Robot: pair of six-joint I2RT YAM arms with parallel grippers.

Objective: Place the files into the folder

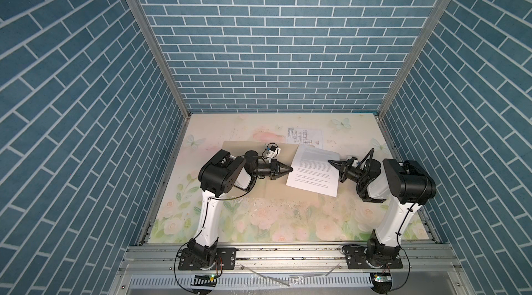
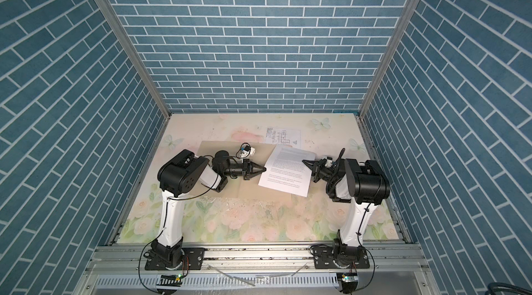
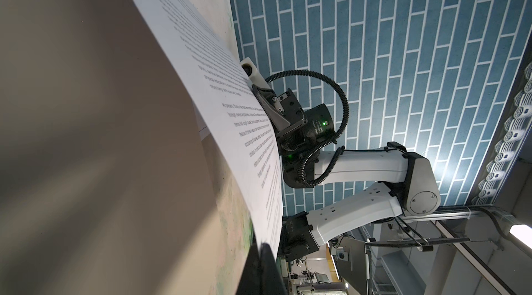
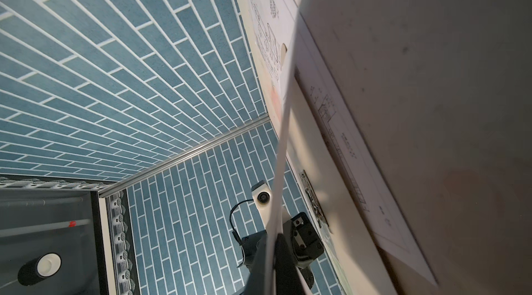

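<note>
The tan folder [image 1: 267, 190] [image 2: 244, 190] lies flat on the table's middle, and fills the left part of the left wrist view [image 3: 100, 106]. The text file [image 1: 313, 175] [image 2: 285, 175] [image 3: 218, 77] hangs slightly bowed over the folder's right part. My left gripper [image 1: 291, 169] [image 2: 264, 168] [image 3: 263, 246] is shut on its left edge. My right gripper [image 1: 330, 161] [image 2: 304, 161] [image 4: 273, 238] is shut on its right side, where the sheet [image 4: 283, 135] shows edge-on between the fingers. The drawing file [image 1: 306, 135] [image 2: 283, 135] [image 4: 267, 40] lies flat behind, partly under the text file.
Everything rests on a floral tabletop [image 1: 259, 221] [image 2: 230, 221], boxed in by blue brick-pattern walls [image 1: 273, 48] at the back and both sides. An aluminium rail [image 1: 288, 256] with both arm bases runs along the front edge.
</note>
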